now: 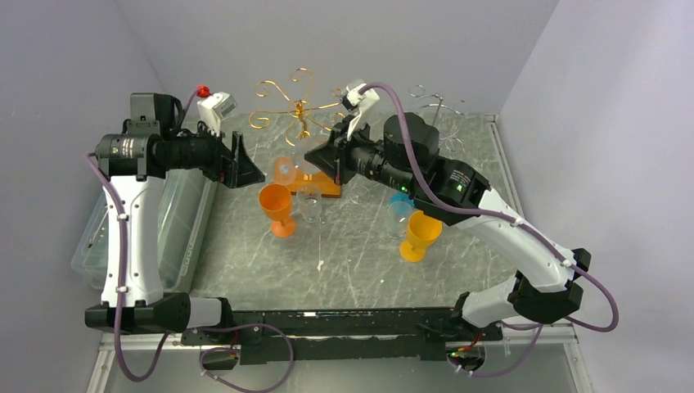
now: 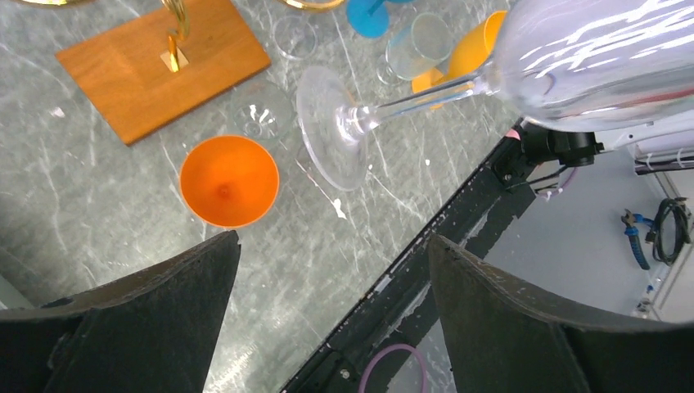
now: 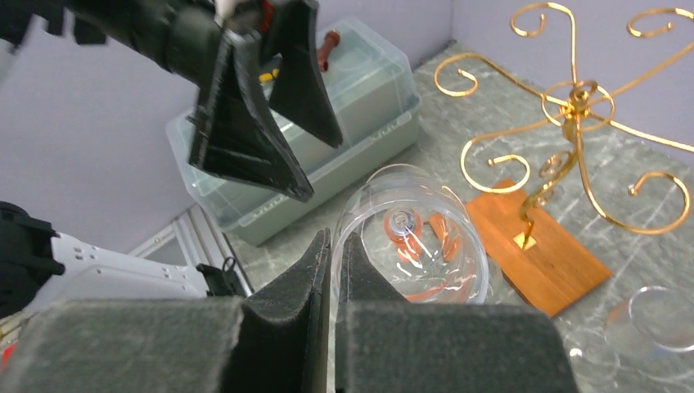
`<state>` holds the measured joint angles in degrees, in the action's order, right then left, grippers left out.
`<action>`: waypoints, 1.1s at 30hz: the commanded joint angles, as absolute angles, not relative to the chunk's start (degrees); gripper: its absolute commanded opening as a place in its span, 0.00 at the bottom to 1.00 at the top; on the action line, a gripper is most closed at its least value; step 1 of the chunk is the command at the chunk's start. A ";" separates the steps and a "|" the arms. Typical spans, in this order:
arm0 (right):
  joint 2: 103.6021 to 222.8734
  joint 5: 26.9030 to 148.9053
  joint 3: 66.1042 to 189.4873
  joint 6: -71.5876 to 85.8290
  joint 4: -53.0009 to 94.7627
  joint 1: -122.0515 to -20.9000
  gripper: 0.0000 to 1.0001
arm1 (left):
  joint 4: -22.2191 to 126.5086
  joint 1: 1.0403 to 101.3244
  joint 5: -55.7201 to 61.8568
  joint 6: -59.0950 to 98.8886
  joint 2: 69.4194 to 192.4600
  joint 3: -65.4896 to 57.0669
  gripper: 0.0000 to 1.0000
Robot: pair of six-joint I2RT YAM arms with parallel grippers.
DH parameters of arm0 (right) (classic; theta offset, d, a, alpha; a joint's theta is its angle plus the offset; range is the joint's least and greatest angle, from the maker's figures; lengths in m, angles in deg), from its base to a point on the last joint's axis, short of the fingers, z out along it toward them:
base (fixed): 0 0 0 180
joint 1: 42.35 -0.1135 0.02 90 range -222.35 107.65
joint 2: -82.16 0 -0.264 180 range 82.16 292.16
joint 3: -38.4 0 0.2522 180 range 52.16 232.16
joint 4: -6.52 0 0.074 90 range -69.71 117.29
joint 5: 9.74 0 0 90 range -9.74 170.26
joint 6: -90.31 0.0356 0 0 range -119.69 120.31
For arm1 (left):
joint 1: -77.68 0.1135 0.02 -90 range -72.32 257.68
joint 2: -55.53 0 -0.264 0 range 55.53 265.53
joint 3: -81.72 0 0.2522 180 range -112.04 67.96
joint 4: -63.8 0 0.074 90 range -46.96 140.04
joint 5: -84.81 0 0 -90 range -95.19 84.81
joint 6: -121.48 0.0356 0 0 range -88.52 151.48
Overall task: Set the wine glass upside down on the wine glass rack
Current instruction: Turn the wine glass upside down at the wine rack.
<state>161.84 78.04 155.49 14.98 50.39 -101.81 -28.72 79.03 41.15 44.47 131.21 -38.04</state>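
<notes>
My right gripper [image 3: 334, 246] is shut on the rim of a clear wine glass [image 3: 417, 237] and holds it on its side in the air, foot pointing left. In the top view this gripper [image 1: 323, 157] sits just in front of the gold wire rack [image 1: 299, 106] on its wooden base. My left gripper [image 1: 245, 164] is open and empty, just left of the glass's foot [image 1: 284, 169]. In the left wrist view the glass's foot [image 2: 331, 127] and bowl [image 2: 589, 57] hang ahead of the open fingers [image 2: 164, 311], not between them. The rack's hooks [image 3: 573, 106] are bare.
On the table stand an orange glass [image 1: 277, 206], a clear glass [image 1: 309, 201], a blue glass [image 1: 398, 214] and a second orange glass [image 1: 420, 233]. A clear plastic bin [image 1: 176, 221] lies at the left edge. A silver wire rack [image 1: 434, 102] stands back right.
</notes>
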 commanded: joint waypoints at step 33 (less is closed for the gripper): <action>154.45 84.28 135.41 27.45 34.53 -103.76 0.52 | -15.48 78.82 35.14 49.95 130.95 -37.33 0.00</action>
<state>158.08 84.06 139.32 22.68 37.89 -103.58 -19.63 79.99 42.27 42.50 133.88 -33.78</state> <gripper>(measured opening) 0.492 0.046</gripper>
